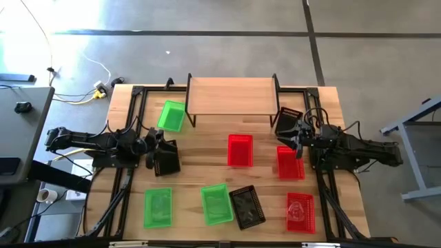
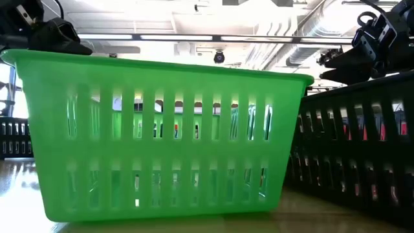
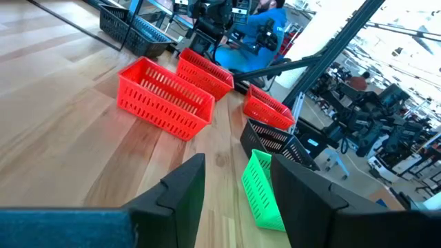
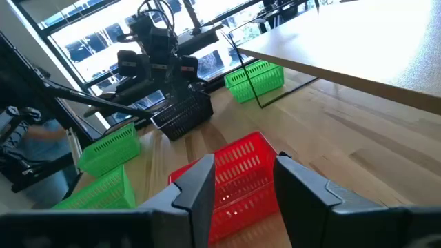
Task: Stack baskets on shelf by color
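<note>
The shelf (image 1: 231, 93) stands at the table's far middle with a bare wood top. One green basket (image 1: 171, 116) sits by its left legs and a black one (image 1: 288, 120) by its right legs. My left gripper (image 1: 153, 148) hovers open next to a black basket (image 1: 167, 157); in its wrist view its fingers (image 3: 234, 186) have table and part of a green basket between them. My right gripper (image 1: 294, 142) is open over the far end of a red basket (image 1: 291, 164). Another red basket, which shows beyond its fingers (image 4: 241, 186), rests mid-table.
Along the near edge lie two green baskets (image 1: 158, 207) (image 1: 217, 203), a black one (image 1: 247, 207) and a red one (image 1: 300, 211). The low view is filled by a green basket (image 2: 162, 136) and a black one (image 2: 362, 149). Black frame rails (image 1: 131, 117) run along both table sides.
</note>
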